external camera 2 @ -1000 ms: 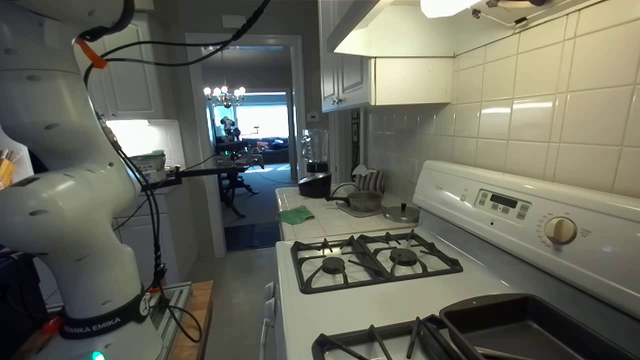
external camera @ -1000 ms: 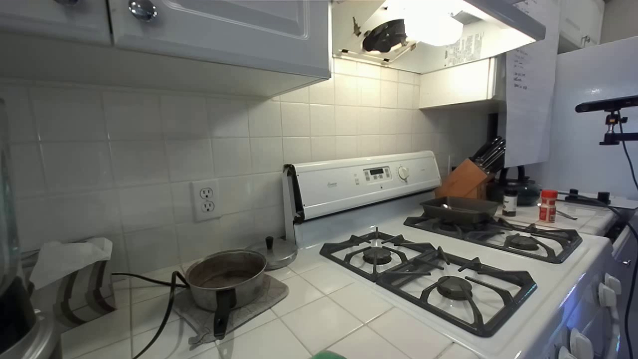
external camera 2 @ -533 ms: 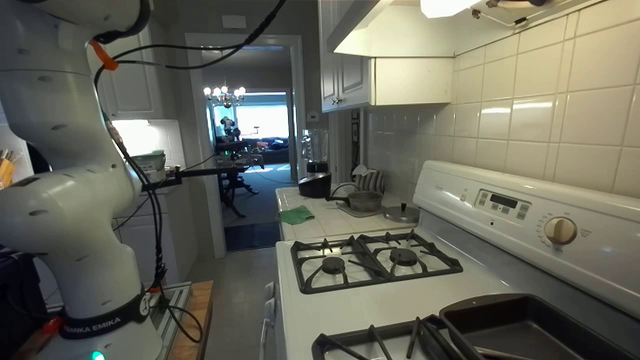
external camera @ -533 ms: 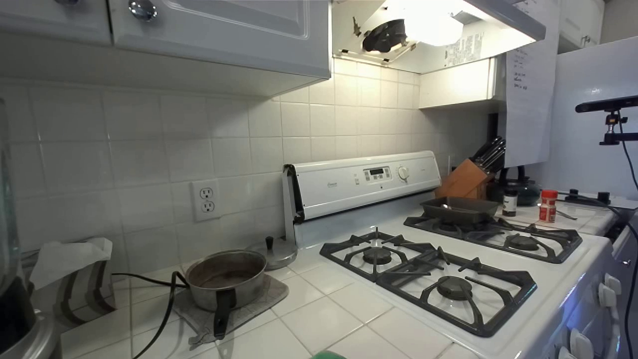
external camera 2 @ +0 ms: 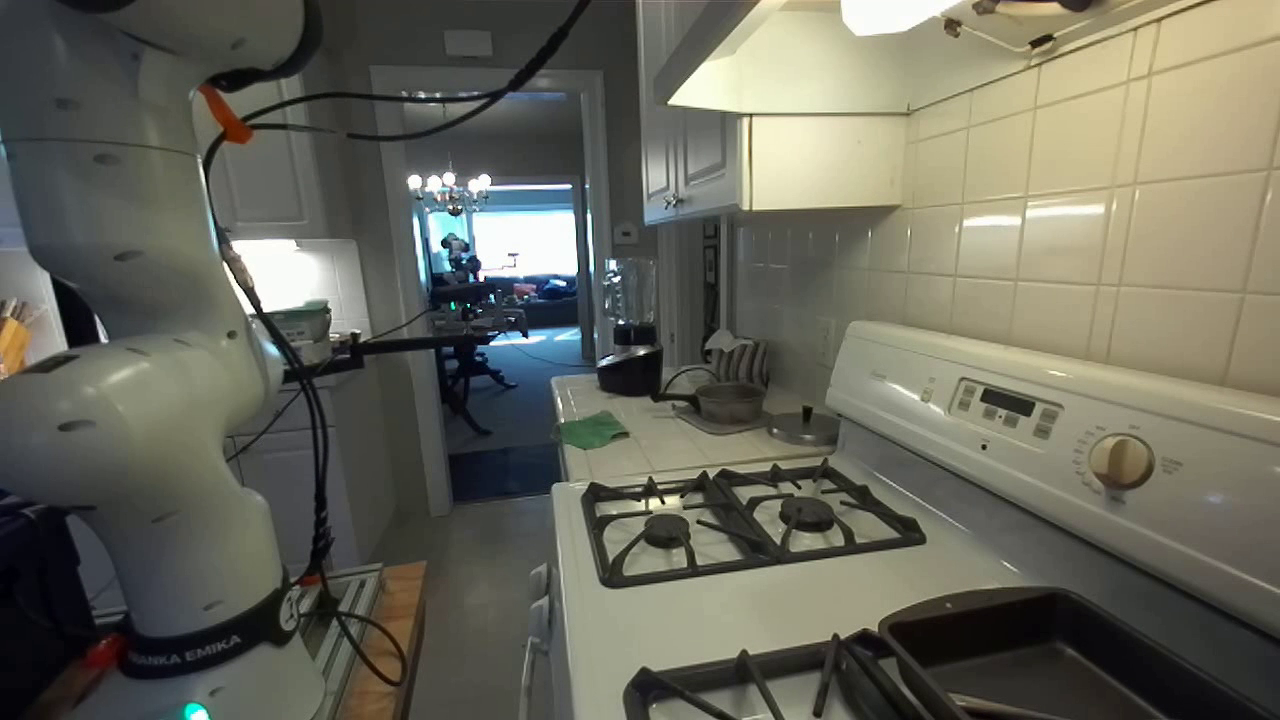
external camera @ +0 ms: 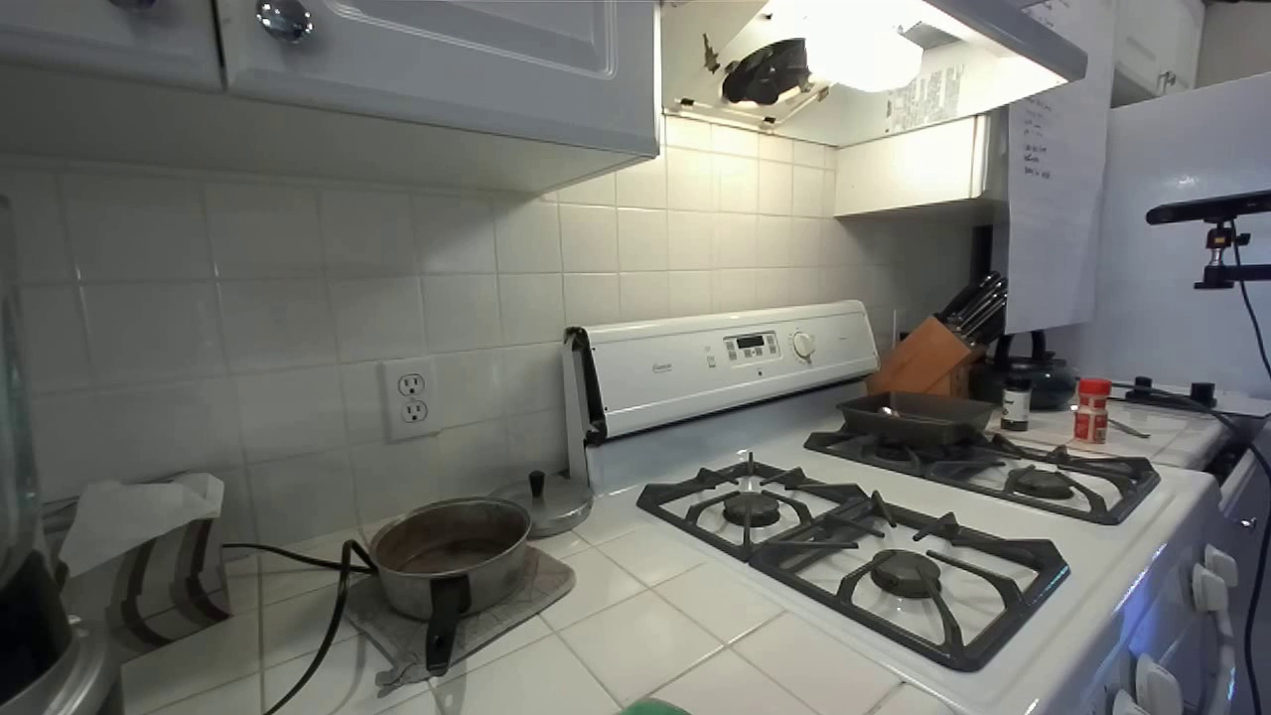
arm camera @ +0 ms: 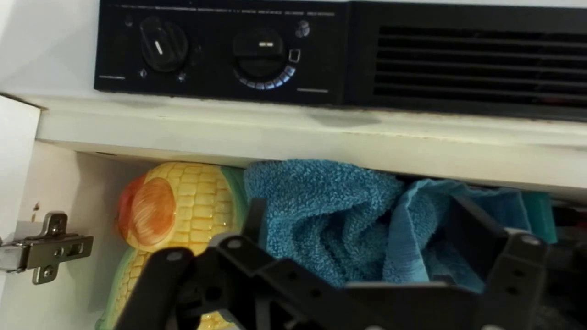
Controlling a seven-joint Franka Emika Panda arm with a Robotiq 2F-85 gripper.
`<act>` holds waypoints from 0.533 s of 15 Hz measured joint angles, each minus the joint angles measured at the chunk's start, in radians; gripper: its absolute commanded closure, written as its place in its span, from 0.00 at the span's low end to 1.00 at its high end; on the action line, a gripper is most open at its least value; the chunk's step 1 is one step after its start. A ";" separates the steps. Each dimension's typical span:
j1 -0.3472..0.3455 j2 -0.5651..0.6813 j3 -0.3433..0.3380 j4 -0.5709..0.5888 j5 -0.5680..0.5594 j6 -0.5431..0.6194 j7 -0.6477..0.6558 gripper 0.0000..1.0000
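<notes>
Towel [arm camera: 355, 243] lengthwise across wrist view

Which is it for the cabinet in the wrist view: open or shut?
The cabinet is open: the white door is swung out on its hinge, and the blue towel and corn-shaped piece show inside.

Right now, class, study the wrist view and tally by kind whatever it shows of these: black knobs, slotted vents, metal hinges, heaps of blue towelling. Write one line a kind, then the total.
Black knobs: 2
Slotted vent: 1
Metal hinge: 1
Blue towel heap: 1 (whether one towel or more, I cannot tell)
Total: 5
</notes>
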 measured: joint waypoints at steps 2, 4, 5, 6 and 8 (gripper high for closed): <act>-0.001 0.013 -0.003 0.013 0.015 0.000 -0.001 0.00; -0.002 0.026 -0.006 0.023 0.024 0.000 -0.009 0.00; -0.002 0.032 -0.008 0.028 0.026 0.000 -0.013 0.00; -0.002 0.039 -0.009 0.034 0.027 0.000 -0.015 0.00; -0.003 0.050 -0.010 0.042 0.029 0.002 -0.026 0.00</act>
